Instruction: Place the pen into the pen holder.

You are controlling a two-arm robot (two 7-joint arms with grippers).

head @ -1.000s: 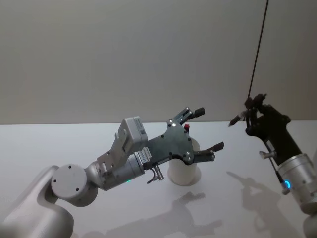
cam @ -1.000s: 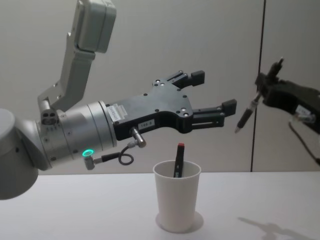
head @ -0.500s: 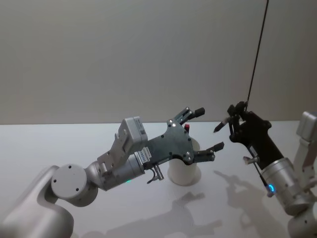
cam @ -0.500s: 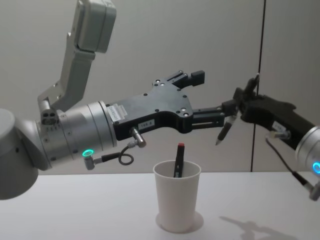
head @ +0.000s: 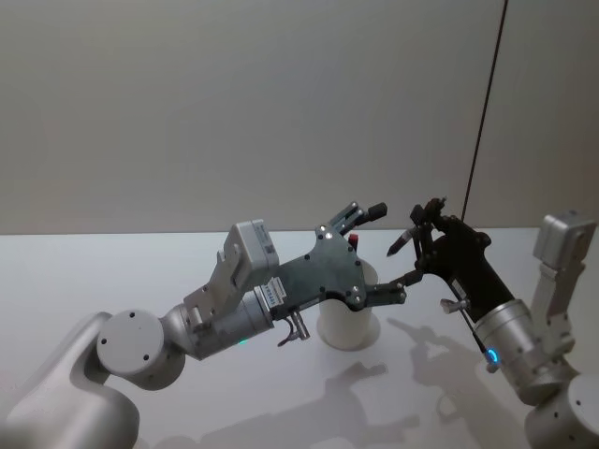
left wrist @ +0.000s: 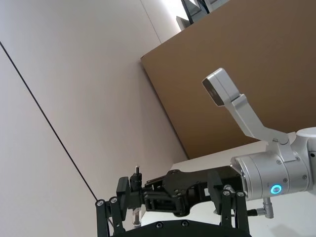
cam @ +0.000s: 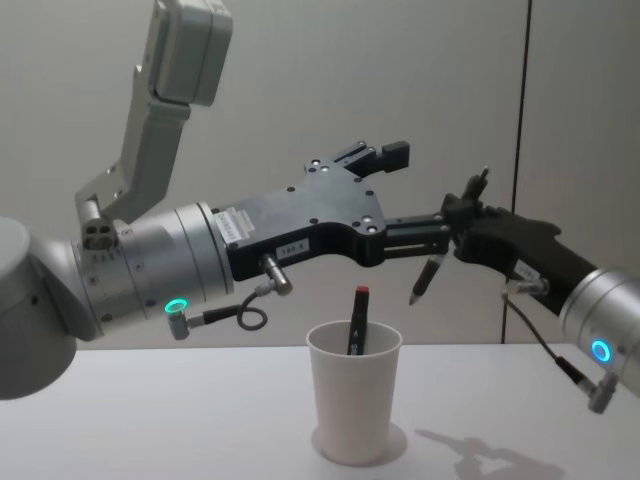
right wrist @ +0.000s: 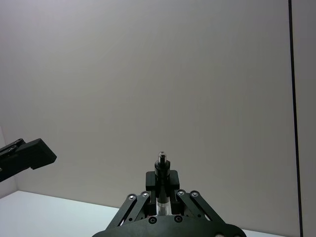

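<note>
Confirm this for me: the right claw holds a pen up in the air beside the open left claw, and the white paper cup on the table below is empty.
Not quite. The paper cup is not empty: the chest view shows a red-capped pen already standing in it. The rest holds: the right claw grips a pen in the air, beside the open left claw.

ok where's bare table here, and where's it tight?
Bare white table to the left of the plain white paper cup, and to its right too. Tight above the cup: open left pincer hangs there, right pincer beside it, shut on a black pen. A red-capped pen stands inside.
</note>
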